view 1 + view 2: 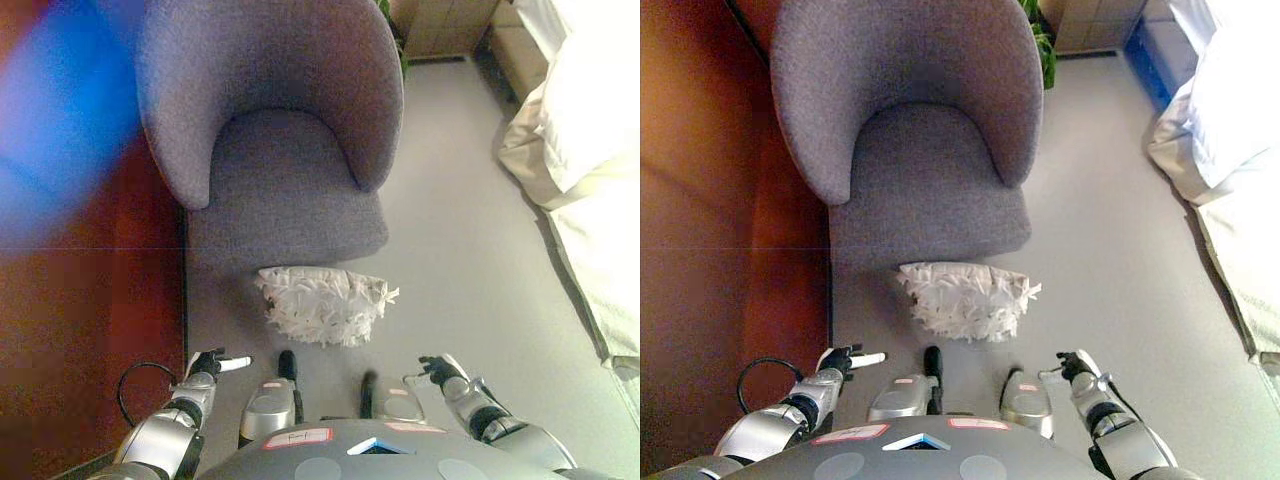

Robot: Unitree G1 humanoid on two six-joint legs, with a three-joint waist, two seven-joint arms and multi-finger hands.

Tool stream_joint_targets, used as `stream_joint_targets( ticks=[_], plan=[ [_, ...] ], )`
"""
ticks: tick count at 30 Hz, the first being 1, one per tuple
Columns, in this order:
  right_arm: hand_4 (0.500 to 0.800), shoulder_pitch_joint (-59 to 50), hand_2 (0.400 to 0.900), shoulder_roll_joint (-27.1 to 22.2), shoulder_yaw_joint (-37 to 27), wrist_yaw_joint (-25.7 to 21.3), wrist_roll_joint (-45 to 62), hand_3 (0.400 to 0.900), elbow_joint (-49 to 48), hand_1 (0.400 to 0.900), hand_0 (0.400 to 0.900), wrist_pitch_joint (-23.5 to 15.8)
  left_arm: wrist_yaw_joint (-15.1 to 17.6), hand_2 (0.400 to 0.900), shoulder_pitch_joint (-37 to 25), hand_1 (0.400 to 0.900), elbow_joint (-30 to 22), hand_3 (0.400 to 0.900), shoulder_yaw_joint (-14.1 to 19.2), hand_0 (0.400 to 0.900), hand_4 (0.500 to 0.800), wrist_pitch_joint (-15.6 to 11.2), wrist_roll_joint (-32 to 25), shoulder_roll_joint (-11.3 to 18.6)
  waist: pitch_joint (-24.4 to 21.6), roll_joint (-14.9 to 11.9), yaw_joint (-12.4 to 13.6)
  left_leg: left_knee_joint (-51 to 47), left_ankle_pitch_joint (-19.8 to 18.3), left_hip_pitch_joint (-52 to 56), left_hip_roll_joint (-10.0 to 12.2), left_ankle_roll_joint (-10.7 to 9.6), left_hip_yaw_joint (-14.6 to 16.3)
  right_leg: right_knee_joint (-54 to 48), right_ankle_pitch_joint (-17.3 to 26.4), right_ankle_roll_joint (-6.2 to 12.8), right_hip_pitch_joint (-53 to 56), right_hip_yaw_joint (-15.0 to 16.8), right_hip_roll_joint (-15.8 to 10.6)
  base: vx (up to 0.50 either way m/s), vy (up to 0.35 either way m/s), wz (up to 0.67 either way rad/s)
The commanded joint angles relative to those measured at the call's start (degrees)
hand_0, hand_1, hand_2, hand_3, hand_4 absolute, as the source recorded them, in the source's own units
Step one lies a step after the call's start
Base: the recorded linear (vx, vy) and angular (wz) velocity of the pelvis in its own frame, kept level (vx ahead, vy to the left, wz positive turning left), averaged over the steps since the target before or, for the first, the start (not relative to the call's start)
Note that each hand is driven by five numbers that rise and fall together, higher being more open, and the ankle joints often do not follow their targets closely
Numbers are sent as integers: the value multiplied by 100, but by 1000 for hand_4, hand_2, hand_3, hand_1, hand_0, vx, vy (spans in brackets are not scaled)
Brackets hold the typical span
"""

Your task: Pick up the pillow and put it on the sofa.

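A white, shaggy pillow (pixel 325 303) lies on the grey floor just in front of the grey tub-shaped sofa chair (pixel 285 180), whose seat is bare. My left hand (pixel 212 365) hangs low at the lower left, its fingers relaxed and pointing right, well short of the pillow. At the lower right my right hand (pixel 440 370) also hangs with loose fingers, holding nothing. Both hands stay apart from the pillow, nearer to me than it is.
A bed with cream bedding (pixel 590 150) runs along the right side. To the left of the chair stands a dark red-brown piece of furniture. Wooden furniture (pixel 445 25) and a green plant (pixel 1042 50) stand behind the chair.
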Motion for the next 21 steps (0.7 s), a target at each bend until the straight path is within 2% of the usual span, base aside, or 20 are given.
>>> stream_joint_targets(
  ticks=[1,4,5,7,10,14,21],
  plan=[
    [800,-265,900,-74,54,-48,172,900,-11,900,900,-89,99,900,-104,900,-57,900,12,900,800,-233,176,89,400,-151,-167,900,-958,-162,-158,-227,-374,26,1641,-61,-631,286,-239,237,-179,82],
    [800,-309,900,-80,43,-28,72,900,15,900,900,63,255,900,-12,900,-114,900,-32,900,800,-331,211,26,379,-198,-129,1510,-1159,-311,-106,-221,-479,317,1203,-83,-399,225,-257,241,-163,77],
    [800,-304,900,-91,56,12,43,900,38,900,900,48,328,900,35,900,-139,900,-35,900,800,-375,211,0,371,-193,-91,1593,-1171,-324,-11,-256,-478,432,1074,-85,-333,128,-267,250,-181,61],
    [800,-358,900,-123,73,-208,-179,900,68,900,900,-30,241,900,75,900,-147,900,-34,900,800,-332,430,-17,384,-198,28,1625,-1152,-282,143,-327,-508,542,941,-75,-198,-88,-327,222,-196,48],
    [800,-596,900,-260,176,-647,-490,900,18,900,900,-148,248,900,58,900,-107,900,-103,900,800,-338,470,38,467,-171,156,1670,-1140,-320,173,-377,-669,799,858,-66,-275,-249,-384,95,-134,38],
    [800,-1102,900,-449,401,-953,-744,900,-99,900,900,162,204,900,-4,900,-113,900,-215,900,800,-392,322,186,696,-87,279,1876,-1182,-534,178,-421,-861,1266,740,-50,-595,-266,-500,6,-54,27],
    [800,-1957,900,-530,508,-743,-345,900,-63,900,900,427,35,900,-159,900,-210,900,-349,900,800,-395,196,362,1037,78,484,2239,-1210,-927,143,-512,-1015,1708,554,-51,-843,-316,-639,-9,-27,20]
  ],
)
